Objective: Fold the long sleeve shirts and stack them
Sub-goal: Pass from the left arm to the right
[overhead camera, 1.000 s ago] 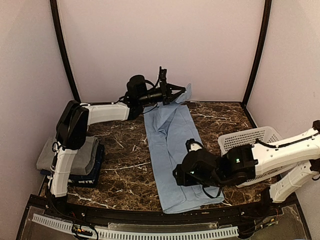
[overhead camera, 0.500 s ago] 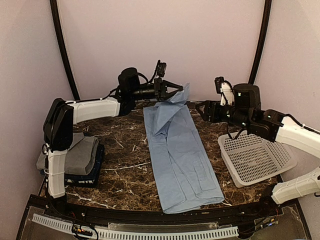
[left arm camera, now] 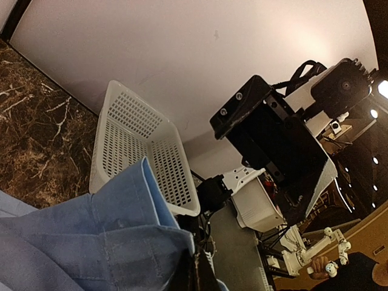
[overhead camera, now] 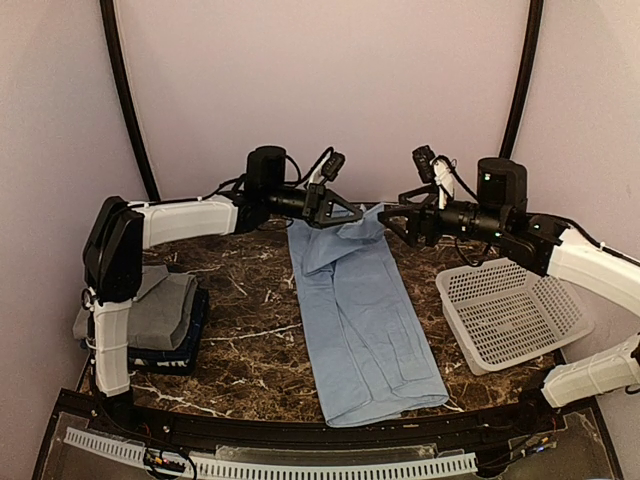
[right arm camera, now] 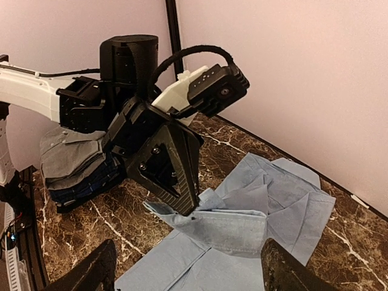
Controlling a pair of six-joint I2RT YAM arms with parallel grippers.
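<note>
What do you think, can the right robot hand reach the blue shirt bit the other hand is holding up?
Probably yes. The right gripper hangs open just beside the lifted end of the light blue shirt, with nothing between them; the left gripper pinches its corner.

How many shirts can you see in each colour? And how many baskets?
light blue shirt: 1
grey shirt: 1
dark navy shirt: 1
white basket: 1
Total: 4 things, 3 of them shirts
</note>
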